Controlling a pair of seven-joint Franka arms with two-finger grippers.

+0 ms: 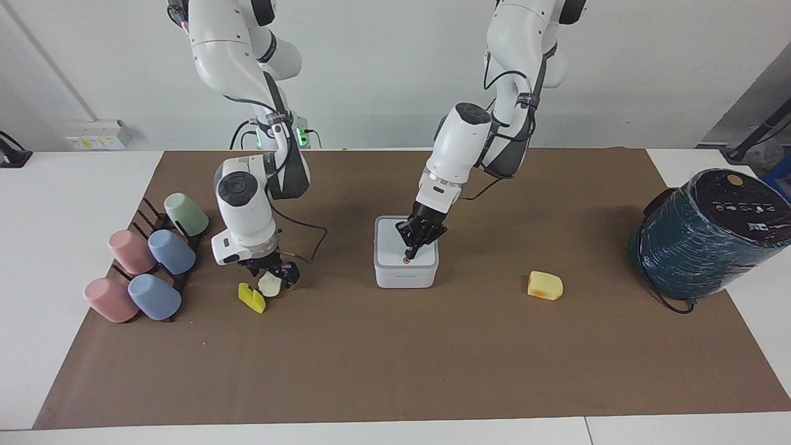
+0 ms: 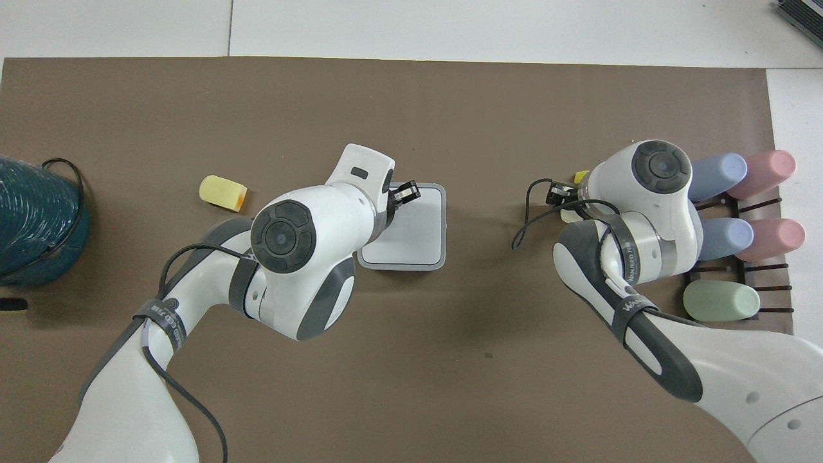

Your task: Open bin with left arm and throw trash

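The white bin [image 1: 395,275] stands mid-mat with its lid down; it also shows in the overhead view [image 2: 421,241]. My left gripper [image 1: 410,251] is shut, and its tips point down onto the lid by the orange dot [image 1: 406,261]. My right gripper [image 1: 275,276] is closing around the cream-white oval [image 1: 269,285] low at the mat, toward the right arm's end. The bright yellow notched piece [image 1: 251,298] lies beside the oval. The pale yellow wedge [image 1: 545,285] lies alone toward the left arm's end and shows in the overhead view [image 2: 222,192].
A dark rack [image 1: 143,210] with several pastel cups, such as the green cup [image 1: 185,214], stands at the right arm's end. A big dark teal cylinder [image 1: 710,235] with a black cable stands at the left arm's end. A brown mat [image 1: 395,371] covers the table.
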